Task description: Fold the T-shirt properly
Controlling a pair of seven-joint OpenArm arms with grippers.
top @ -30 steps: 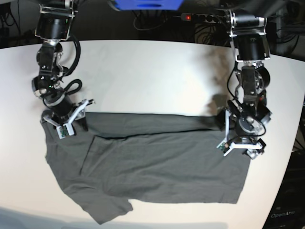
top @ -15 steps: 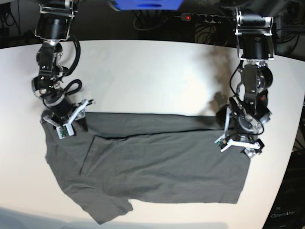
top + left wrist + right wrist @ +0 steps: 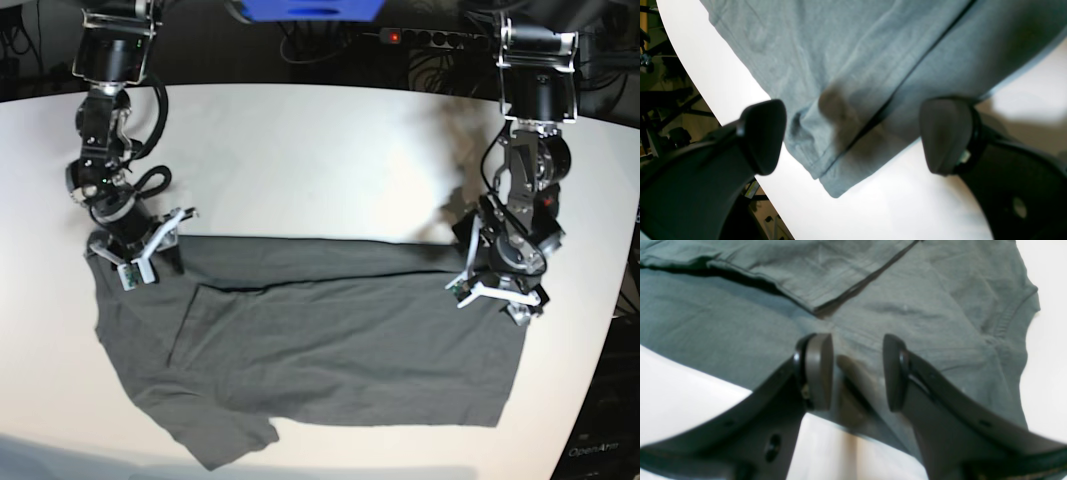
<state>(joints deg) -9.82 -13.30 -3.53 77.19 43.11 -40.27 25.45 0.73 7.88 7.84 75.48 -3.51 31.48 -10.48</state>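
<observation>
Cloth lies flat before me: the T-shirt (image 3: 320, 340) is spread on the white table (image 3: 320, 150), its long axis running left to right, near edge already folded over. My left gripper (image 3: 497, 297) hovers with jaws spread wide over the shirt's near left corner, the doubled hem just below and between its pads (image 3: 763, 133). My right gripper (image 3: 148, 252) sits at the near right corner, jaws parted and gripping nothing, fabric under them. Each arm is nearest its own end, so I judge both corners need pinching together.
</observation>
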